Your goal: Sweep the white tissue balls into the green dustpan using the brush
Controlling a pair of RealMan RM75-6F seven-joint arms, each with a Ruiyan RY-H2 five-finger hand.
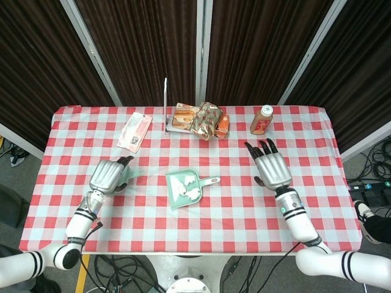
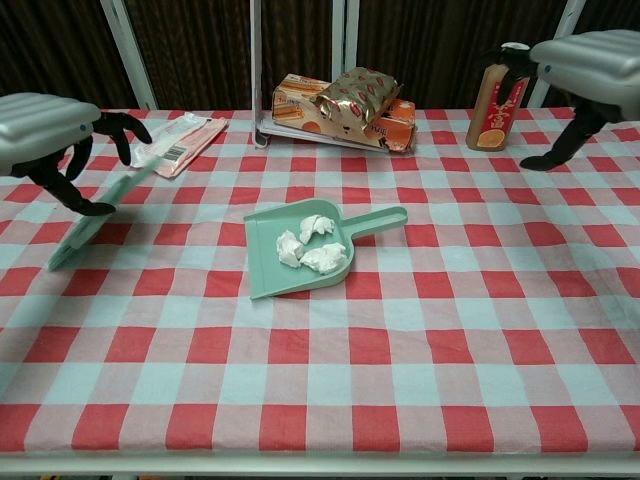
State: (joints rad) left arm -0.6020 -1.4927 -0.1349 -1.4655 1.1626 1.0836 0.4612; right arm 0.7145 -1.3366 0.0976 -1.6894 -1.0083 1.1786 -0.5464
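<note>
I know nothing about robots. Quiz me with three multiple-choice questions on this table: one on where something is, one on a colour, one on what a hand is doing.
1. Where are the tissue balls?
A. In the dustpan
B. Beside the bottle
C. On the bare cloth

2. What colour is the dustpan?
A. Red
B. Green
C. Black

3. What is the right hand doing?
A. Holding the dustpan handle
B. Gripping the bottle
C. Holding nothing, fingers apart

Answers:
1 A, the white balls lie inside the pan.
2 B, it is pale green.
3 C, it is apart from the pan, empty.
</note>
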